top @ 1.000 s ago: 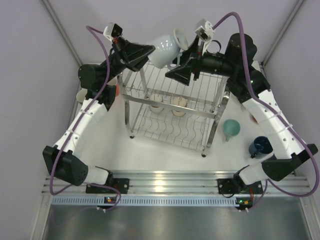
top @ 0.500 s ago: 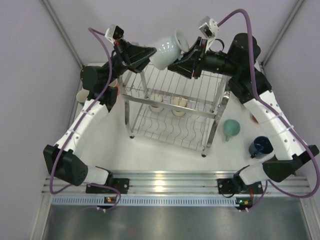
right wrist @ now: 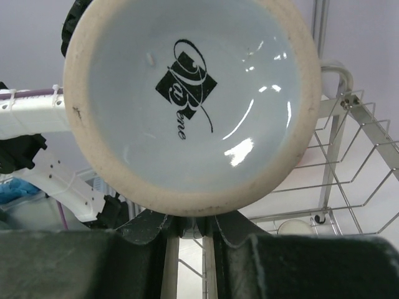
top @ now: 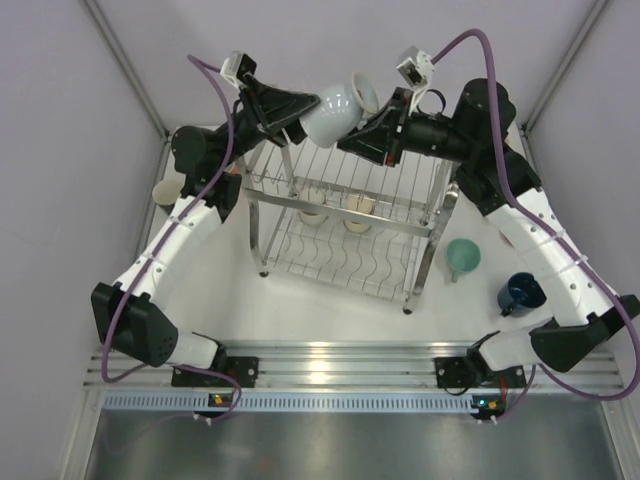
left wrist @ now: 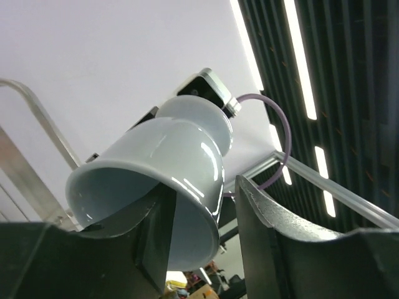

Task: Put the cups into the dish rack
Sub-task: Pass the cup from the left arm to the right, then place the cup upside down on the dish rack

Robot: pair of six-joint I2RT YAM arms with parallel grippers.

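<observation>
Pale blue-grey cup (top: 335, 108) hangs in the air over the far edge of the dish rack (top: 395, 228), between both claws. The left gripper (left wrist: 206, 190) straddles its rim, fingers apart. The right gripper (right wrist: 190, 219) is pinched tight on the handle by its stamped foot. A teal cup (top: 463, 258) and a navy cup (top: 520, 292) sit near the right edge of the worktop (top: 330, 295).

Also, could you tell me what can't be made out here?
- Mug handle's full shape: not clear in any view.
- Right gripper's contact with the mug's handle: right wrist view, foot ring covers it.
- Cream cup: top view, left arm covers part.
- Cups inside the dish rack: top view, too small, behind wires.
</observation>
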